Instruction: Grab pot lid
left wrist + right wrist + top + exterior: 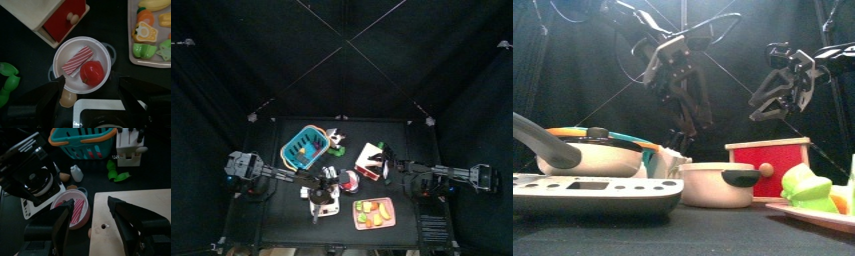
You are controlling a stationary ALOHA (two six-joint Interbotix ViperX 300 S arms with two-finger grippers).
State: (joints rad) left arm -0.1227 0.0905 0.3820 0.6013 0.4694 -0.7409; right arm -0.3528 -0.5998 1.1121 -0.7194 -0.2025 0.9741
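Front view: lid (591,137) sits on the pan (580,155) on the stove (593,190), front-left; domed, dark knob. Left gripper (93,89) above the uncovered pot (83,65), jaws apart. Right gripper (90,213) spread, empty.

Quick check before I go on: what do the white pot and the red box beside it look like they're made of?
The white pot looks like smooth moulded plastic: a uniform, slightly glossy rim, with toy food inside. The red box seems to be painted wood: pale bare edges show around its red face and it has a round knob. Neither is certain from looks alone.
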